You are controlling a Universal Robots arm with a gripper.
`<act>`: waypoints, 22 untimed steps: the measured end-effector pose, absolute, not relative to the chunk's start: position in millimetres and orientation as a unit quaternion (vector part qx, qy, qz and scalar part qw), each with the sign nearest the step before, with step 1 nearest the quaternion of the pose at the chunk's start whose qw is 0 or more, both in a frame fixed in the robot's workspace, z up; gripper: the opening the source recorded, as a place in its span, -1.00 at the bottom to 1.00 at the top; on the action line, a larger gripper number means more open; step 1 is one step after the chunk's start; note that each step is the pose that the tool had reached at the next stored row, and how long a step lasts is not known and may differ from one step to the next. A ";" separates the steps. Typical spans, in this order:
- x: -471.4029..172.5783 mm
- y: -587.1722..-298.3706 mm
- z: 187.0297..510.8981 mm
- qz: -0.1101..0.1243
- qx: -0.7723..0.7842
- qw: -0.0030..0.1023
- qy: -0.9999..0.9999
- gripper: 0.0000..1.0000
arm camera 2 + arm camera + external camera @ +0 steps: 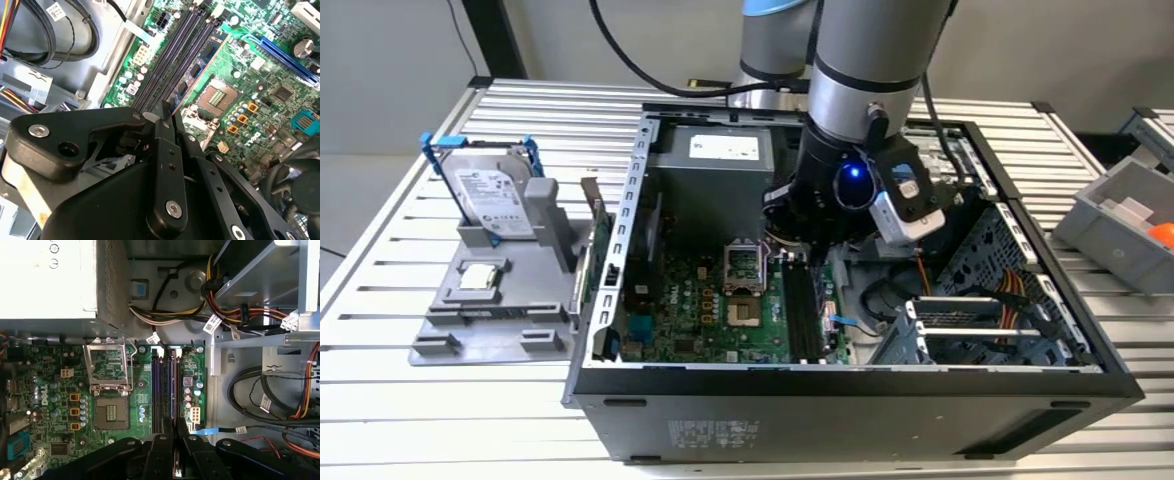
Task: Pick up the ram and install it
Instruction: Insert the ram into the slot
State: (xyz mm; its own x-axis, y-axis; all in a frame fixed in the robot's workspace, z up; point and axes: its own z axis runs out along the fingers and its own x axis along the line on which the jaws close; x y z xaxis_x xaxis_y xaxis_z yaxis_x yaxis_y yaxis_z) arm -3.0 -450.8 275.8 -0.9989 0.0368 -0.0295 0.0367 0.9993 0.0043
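Black end effector point(167, 117) reaches down inside the open dark computer case point(854, 385), its jaws clenched on the thin green ram stick point(200, 62), which stands on edge along the long dark memory slots point(162, 385) of the green motherboard point(707, 320). Just beside the slots lies the open silver processor socket point(109, 412). Bundled cables point(250, 315) and a metal drive cage point(987, 325) crowd the other side. Outside on the slatted desk point(400, 400), a silver hard drive in a blue frame point(494, 190) stands on a grey holder point(487, 320).
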 end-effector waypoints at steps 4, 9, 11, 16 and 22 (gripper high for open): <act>0.5 -450.8 270.0 0.002 0.018 0.015 1.000 -1.00; 2.9 -451.6 266.5 0.002 0.018 0.015 1.000 -1.00; 3.3 -451.7 263.5 0.002 0.018 0.015 1.000 -1.00; 3.5 -452.0 254.6 0.002 0.018 0.016 1.000 -1.00; 5.0 -452.7 250.5 0.002 0.018 0.016 1.000 -1.00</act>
